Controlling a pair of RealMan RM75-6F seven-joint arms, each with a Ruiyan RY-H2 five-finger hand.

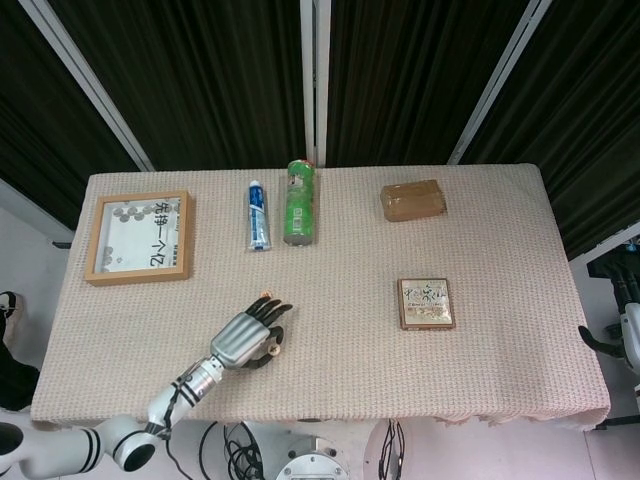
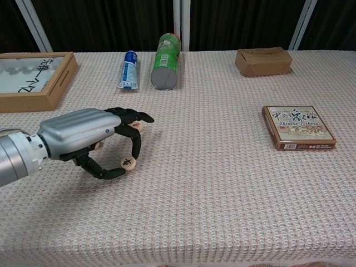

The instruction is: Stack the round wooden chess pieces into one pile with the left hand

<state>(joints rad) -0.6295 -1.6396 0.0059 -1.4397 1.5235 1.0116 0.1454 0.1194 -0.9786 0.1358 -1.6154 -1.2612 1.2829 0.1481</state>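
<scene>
Pale wood frames the shallow tray (image 2: 34, 88) at the table's far left corner, flat-bottomed and printed with dark characters. Coming right along the near-left part of the woven beige tablecloth (image 2: 222, 183), the left hand (image 2: 92, 139), smooth grey metal at the back with black segmented fingers, pinches a round wooden chess piece (image 2: 128, 163) between thumb and a curled finger, tilted on its edge and seemingly just lifted off the cloth. A second wooden piece (image 2: 137, 127) lies just beyond, partly hidden under the outstretched fingers.

The grip looks slight: a thin, hard disc held by its rim could swivel or pop out, and the coarse weave would let it roll or land on edge. The spread fingers overhanging the second piece might knock it aside as the hand carries over, and an off-centre drop would leave the stack sliding.

Further right, at the far edge, a blue-and-white toothpaste tube (image 2: 128, 70) and a green cylindrical can (image 2: 166, 53) lie on their sides; then a brown cardboard box (image 2: 263, 60), and a flat printed chess box (image 2: 297, 127) toward the right edge. The right hand is at the right edge of the head view.
</scene>
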